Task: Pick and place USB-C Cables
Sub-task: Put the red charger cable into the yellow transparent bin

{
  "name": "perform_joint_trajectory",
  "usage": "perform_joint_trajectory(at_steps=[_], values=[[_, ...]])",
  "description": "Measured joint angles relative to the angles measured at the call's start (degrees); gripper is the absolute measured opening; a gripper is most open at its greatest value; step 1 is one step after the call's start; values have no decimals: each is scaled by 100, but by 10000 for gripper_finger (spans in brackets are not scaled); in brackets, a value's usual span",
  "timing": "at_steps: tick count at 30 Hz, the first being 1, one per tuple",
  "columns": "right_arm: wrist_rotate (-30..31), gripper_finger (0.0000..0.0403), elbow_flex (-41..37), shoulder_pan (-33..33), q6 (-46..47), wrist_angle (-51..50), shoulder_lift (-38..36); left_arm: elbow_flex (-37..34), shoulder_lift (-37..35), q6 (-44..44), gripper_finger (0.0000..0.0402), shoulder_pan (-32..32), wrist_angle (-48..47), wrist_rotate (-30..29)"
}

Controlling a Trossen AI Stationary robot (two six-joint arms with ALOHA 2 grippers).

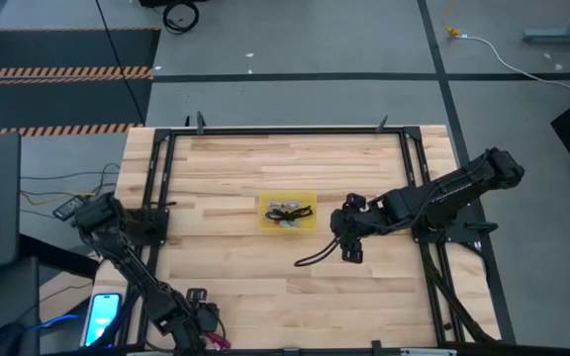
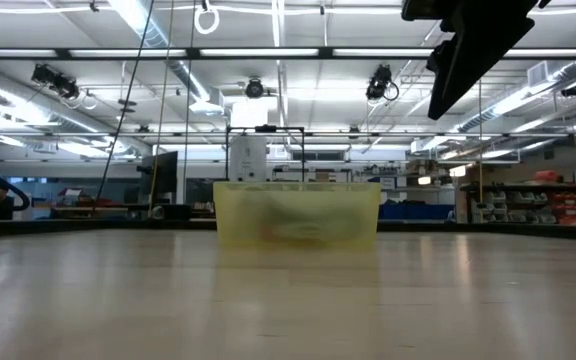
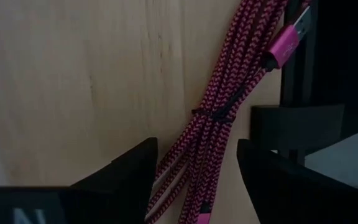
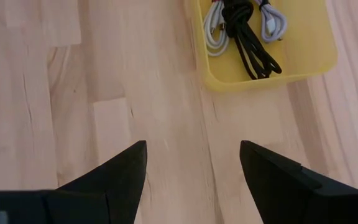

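A magenta-red braided cable bundle [image 3: 229, 106], tied at its middle, lies on the wood at the table's near edge, by the black frame; it also shows in the high view [image 1: 222, 342]. My left gripper [image 3: 197, 146] is open just over it, one finger on each side of the bundle, apart from it. A yellow bin [image 4: 263, 79] at the table's middle holds the white cable [image 4: 213, 31], the black cable [image 4: 250, 37] and the pale grey cable [image 4: 272, 22]. My right gripper [image 4: 193, 146] is open and empty above bare wood, right of the bin [image 1: 287, 227].
A black frame [image 1: 156, 178] runs around the table top. A thin dark cord [image 1: 313, 259] curves off beside my right gripper [image 1: 349, 247]. A phone [image 1: 104, 314] lies on the table's left side. In the low view the bin [image 2: 296, 213] stands mid-table.
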Motion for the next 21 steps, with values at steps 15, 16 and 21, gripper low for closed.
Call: perform_joint_trajectory(at_steps=[15,16,21], values=[[86,264,0,0,105,19,0,7,126,220,213,-59,-382,-600],[87,264,0,0,123,19,0,3,126,220,206,-57,-400,-615],[87,264,0,0,142,17,0,0,126,220,155,-45,-468,-658]])
